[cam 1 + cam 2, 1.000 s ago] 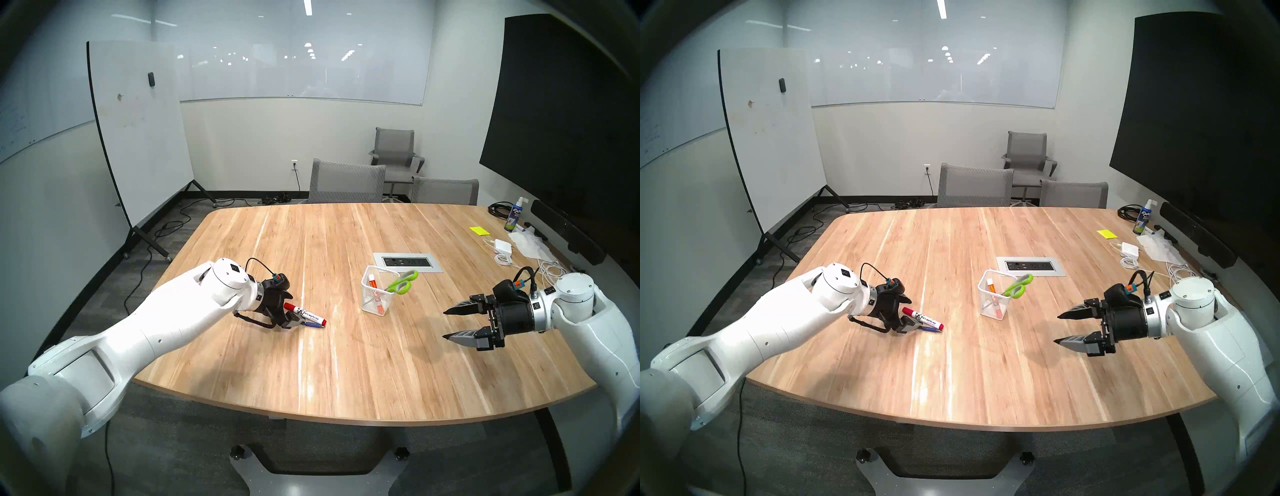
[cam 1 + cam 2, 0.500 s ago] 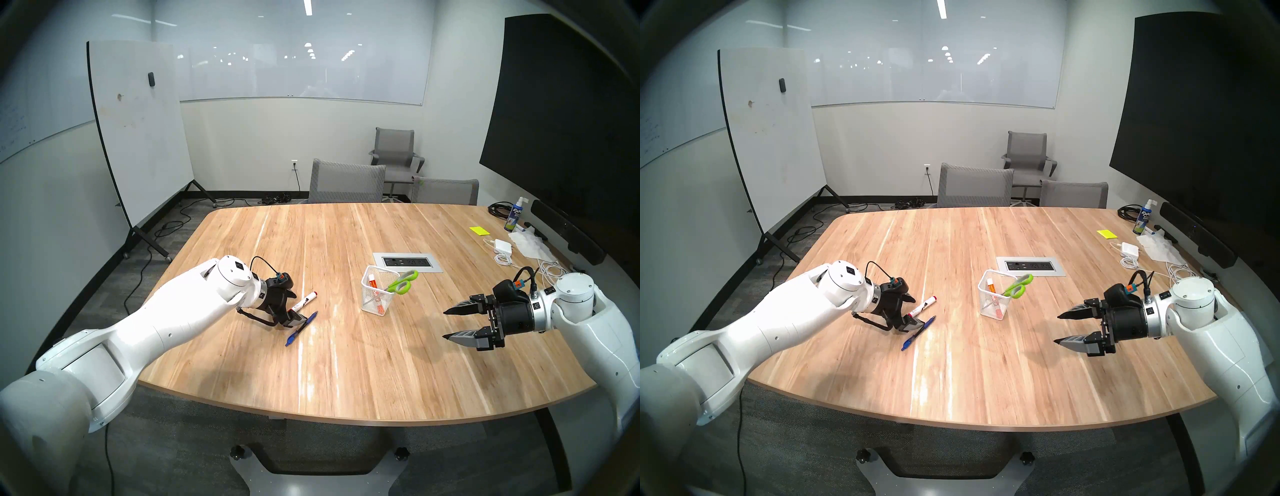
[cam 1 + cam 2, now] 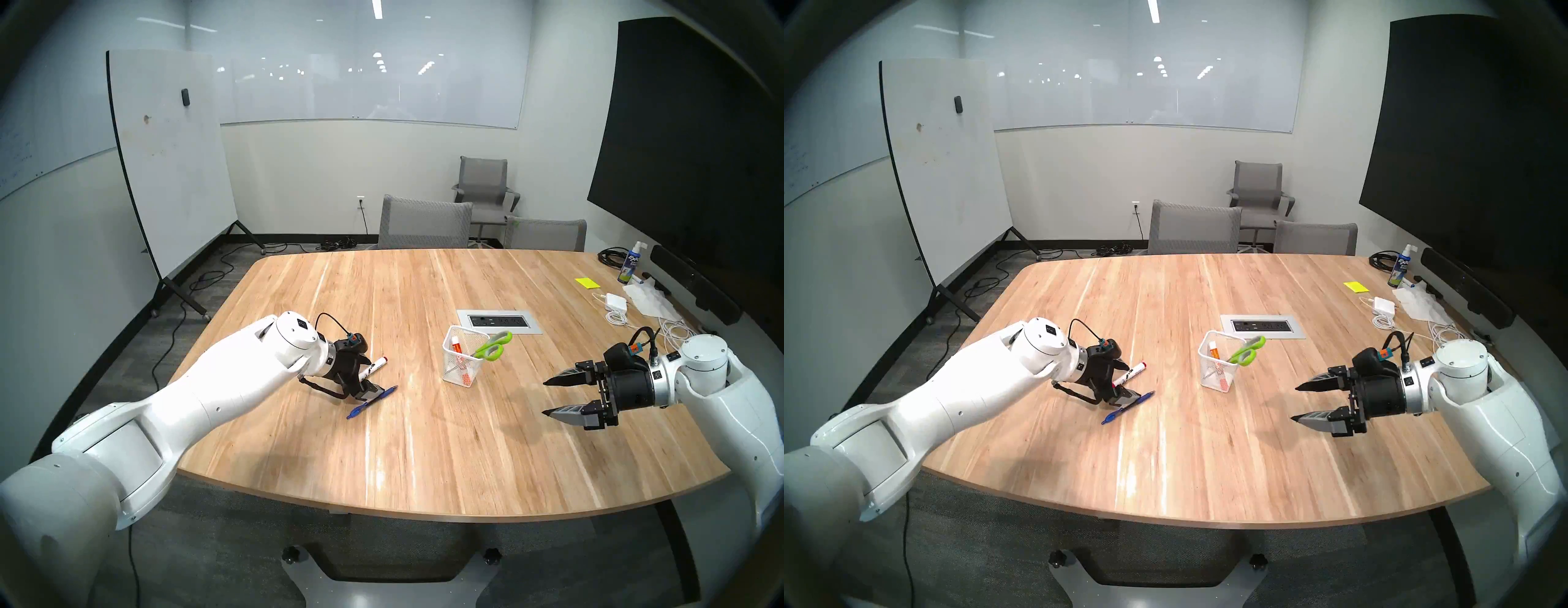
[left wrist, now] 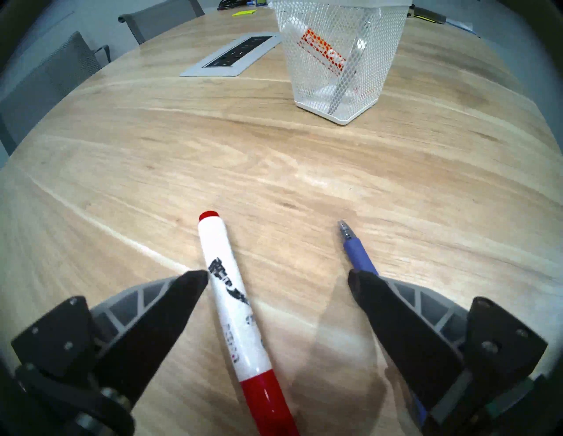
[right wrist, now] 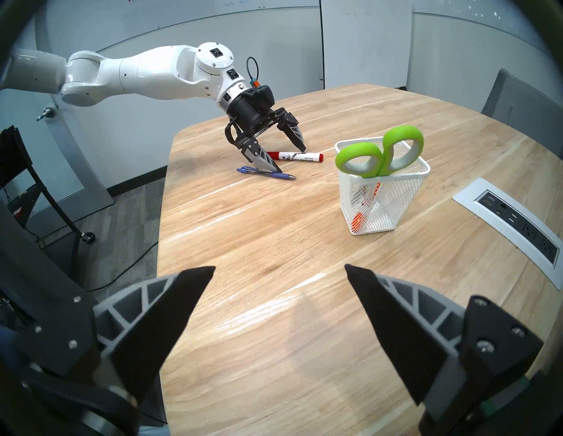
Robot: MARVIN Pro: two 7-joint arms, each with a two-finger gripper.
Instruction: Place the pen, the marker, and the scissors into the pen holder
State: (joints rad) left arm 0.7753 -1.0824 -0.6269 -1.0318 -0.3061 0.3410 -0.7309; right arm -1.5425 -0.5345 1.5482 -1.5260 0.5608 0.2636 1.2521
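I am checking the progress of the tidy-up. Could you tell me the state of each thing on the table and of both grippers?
pen: lying flat on the table, under one left finger, not gripped.
red marker: lying flat between the left fingers, not gripped.
scissors: standing in the pen holder, handles up.
orange marker: leaning inside the holder.
pen holder: upright.
left gripper: open, low over the table.
right gripper: open, empty, above the table.

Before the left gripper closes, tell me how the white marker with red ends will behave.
The white marker is a smooth round barrel lying flat on the table, so a nudge would probably roll it. It looks rigid and light. The left gripper straddles it with jaws open; the glossy barrel may slip or pivot if pinched off-centre.
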